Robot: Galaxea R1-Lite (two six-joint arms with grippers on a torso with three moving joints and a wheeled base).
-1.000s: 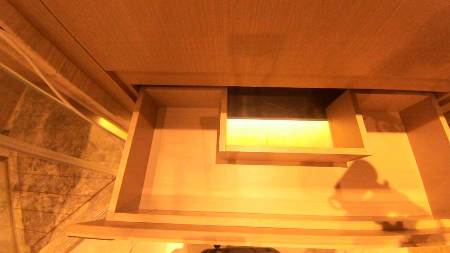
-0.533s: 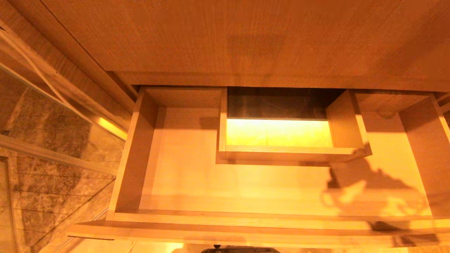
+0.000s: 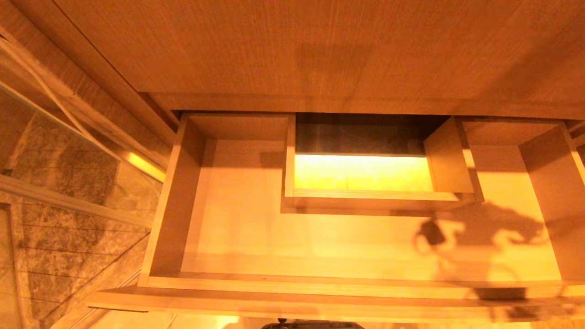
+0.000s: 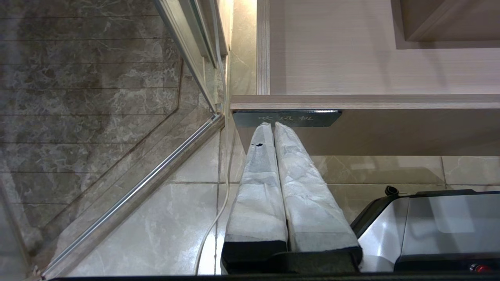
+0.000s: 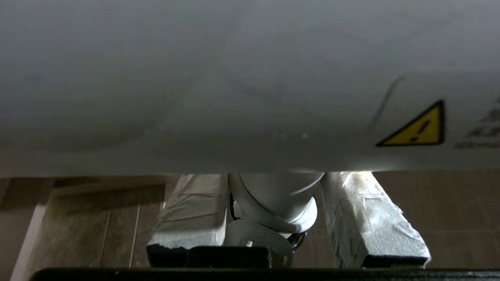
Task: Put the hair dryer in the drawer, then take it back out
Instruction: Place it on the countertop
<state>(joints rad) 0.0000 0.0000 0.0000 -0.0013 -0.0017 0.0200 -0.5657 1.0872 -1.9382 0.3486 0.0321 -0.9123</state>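
Observation:
The drawer (image 3: 320, 285) stands pulled open in the head view, its pale floor bare around a boxed cut-out (image 3: 379, 198). Neither arm shows there; only a shadow (image 3: 480, 237) of an arm and a cord lies on the drawer's right floor. In the right wrist view the white hair dryer (image 5: 234, 97) fills the upper half, with a yellow warning label (image 5: 416, 128) on it. My right gripper (image 5: 275, 183) is shut on its handle, one padded finger on each side. My left gripper (image 4: 272, 125) is shut and empty, parked just below the drawer front's dark label plate (image 4: 287, 118).
A wood countertop (image 3: 320, 50) overhangs the drawer's back. A glass partition with a metal rail (image 3: 68, 201) and marble wall stand to the left. A white cable (image 4: 211, 226) lies on the tiled floor beside the robot's base (image 4: 429, 230).
The shadow on the drawer's right floor has shifted and spread toward the back and the right wall. The drawer has not moved.

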